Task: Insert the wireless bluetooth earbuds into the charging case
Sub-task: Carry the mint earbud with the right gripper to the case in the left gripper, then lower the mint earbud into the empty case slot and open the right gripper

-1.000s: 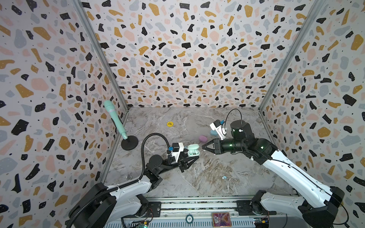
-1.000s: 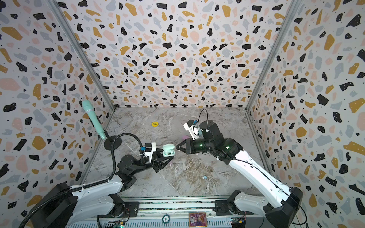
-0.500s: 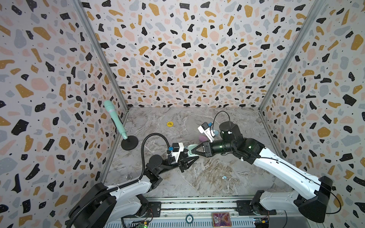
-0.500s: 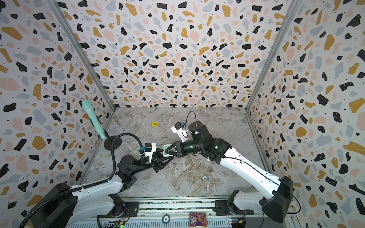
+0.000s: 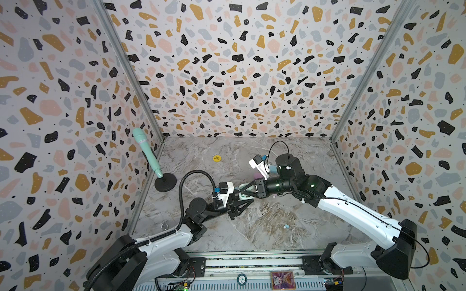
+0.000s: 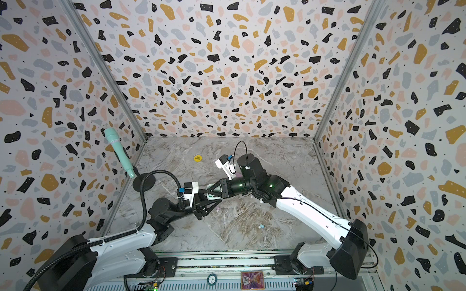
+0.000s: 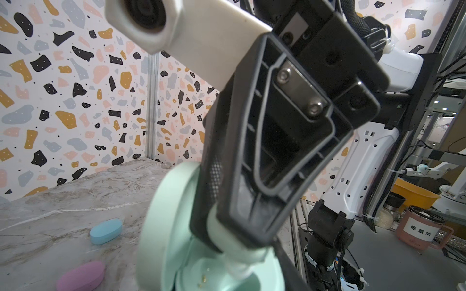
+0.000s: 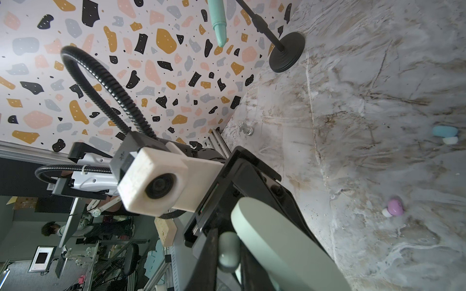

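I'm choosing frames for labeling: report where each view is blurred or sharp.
Left wrist view: the green charging case up close is blurred, the blue case beyond it sharper. Right wrist view: the pink earbud looks soft. Both top views: sharp, evenly lit.

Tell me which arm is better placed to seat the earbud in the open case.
Right. The right end effector pinches the green earbud over the open case, held by the left end effector.

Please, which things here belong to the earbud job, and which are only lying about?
Job: green case, green earbud, blue earbud, pink earbud, blue case, pink case.
Lying about: yellow disc, microphone.
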`<state>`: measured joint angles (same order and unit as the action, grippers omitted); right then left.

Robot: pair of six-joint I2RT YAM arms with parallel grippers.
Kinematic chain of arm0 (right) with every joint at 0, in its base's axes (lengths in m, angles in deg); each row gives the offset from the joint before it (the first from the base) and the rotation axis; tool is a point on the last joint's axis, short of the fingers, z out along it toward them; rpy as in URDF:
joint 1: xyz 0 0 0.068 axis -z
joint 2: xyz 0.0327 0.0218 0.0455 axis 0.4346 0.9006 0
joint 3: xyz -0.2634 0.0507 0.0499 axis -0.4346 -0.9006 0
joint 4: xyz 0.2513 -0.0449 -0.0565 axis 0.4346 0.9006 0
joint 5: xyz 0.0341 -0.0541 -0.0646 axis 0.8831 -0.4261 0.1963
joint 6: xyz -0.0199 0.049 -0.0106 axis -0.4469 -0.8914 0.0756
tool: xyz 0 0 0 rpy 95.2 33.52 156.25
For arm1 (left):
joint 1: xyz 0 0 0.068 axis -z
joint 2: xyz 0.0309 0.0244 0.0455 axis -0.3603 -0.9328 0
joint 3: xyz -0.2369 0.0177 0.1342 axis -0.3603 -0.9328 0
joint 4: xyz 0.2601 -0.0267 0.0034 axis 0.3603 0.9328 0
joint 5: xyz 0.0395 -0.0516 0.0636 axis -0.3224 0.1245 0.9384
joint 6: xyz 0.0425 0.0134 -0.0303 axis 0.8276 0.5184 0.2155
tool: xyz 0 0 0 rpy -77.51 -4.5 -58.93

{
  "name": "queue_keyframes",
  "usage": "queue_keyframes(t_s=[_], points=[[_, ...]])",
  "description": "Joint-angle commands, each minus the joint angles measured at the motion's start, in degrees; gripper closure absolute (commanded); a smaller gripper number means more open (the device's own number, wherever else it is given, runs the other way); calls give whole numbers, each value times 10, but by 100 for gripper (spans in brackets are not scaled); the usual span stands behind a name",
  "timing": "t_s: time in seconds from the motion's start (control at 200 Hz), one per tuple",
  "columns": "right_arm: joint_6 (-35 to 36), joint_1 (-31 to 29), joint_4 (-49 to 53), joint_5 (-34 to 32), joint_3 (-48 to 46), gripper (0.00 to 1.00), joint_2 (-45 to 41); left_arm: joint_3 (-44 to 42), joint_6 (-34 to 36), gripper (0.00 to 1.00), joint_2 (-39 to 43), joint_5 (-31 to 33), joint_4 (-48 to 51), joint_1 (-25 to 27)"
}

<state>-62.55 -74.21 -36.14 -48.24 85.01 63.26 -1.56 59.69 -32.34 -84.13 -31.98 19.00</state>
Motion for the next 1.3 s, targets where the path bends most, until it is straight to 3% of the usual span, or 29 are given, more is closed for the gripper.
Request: queue_keyframes(t_s=[0.0,0.731,1.297], points=[[-5,-4,-13,14,11,88,-4,12,7,86,9,-9,-33,-4],[6,-9,27,2,1,87,6,10,9,86,18,-8,-33,-4],[20,-9,68,-24,30,71,9,8,7,86,21,-7,-33,-4]])
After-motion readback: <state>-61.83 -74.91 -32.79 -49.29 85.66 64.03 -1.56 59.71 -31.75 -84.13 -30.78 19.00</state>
